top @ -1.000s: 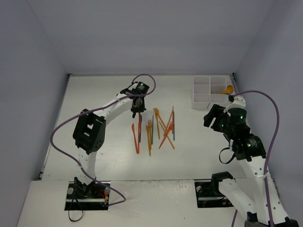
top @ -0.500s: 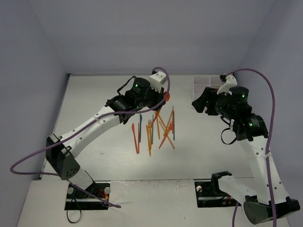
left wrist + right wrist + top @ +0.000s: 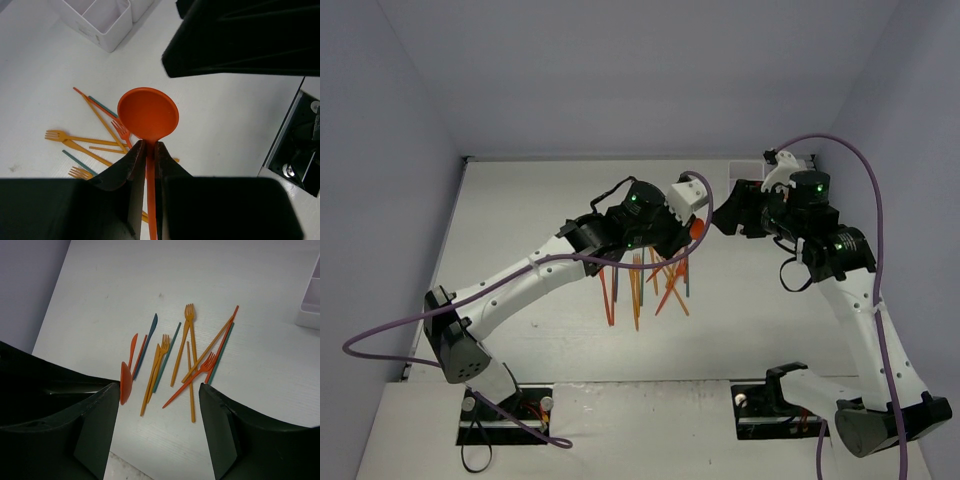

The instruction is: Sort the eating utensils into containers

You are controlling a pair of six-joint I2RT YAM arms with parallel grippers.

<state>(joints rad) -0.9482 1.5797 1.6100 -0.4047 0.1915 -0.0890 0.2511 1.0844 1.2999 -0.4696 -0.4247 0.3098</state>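
Lifting the red spoon (image 3: 148,114), clamped in the left gripper (image 3: 149,147), off the pile (image 3: 181,347) below toward the tray (image 3: 119,27) ahead, while swinging the right gripper (image 3: 159,395), spread and empty, toward the spoon to take it over.

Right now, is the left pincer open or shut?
Shut: the left pincer pinches the red spoon by its neck, just below the bowl.

Right pincer (image 3: 159,396) spread wide over scattered eating utensils (image 3: 163,343) on table (image 3: 150,275); tray (image 3: 311,315) corner right.
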